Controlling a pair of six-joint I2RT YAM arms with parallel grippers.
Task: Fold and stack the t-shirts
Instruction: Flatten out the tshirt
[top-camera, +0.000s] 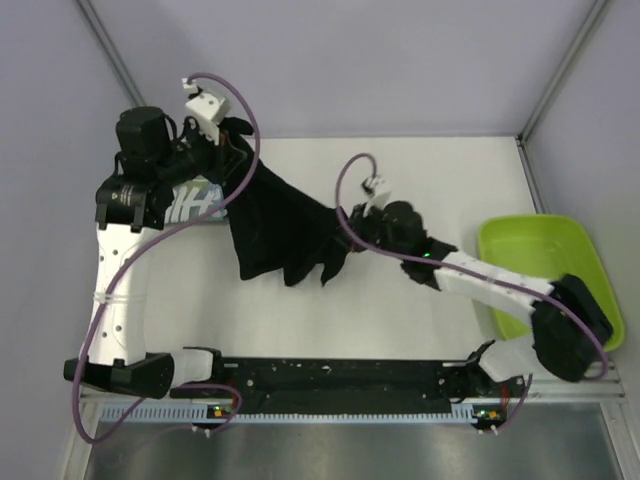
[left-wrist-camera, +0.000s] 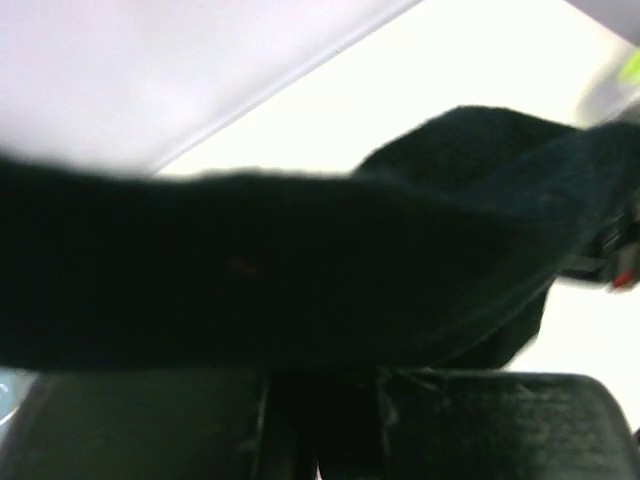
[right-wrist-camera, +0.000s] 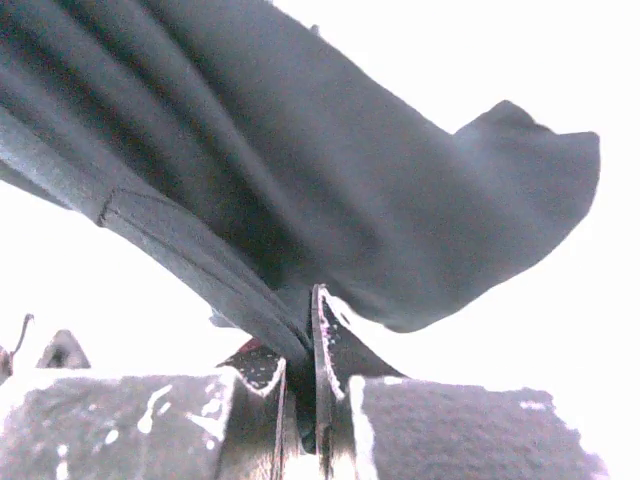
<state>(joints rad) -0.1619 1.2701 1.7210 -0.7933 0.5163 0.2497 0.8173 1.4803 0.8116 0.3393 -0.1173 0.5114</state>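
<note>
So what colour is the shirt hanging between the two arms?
Plain black: the shirt shows best in the top external view.

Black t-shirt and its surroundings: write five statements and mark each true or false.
1. The black t-shirt is gripped by both the left pincer and the right pincer. True.
2. The black t-shirt lies neatly folded on the table. False: it is unfolded, strung up between the two pincers with its lower part sagging toward the table.
3. A folded shirt sits in the lime-green tray. False: no shirt shows in it.
4. The light blue t-shirt lies on the table, left of the black one. True.
5. In the right wrist view, the right pincer stands wide open. False: its fingers are shut on a seam of the black cloth.
</note>
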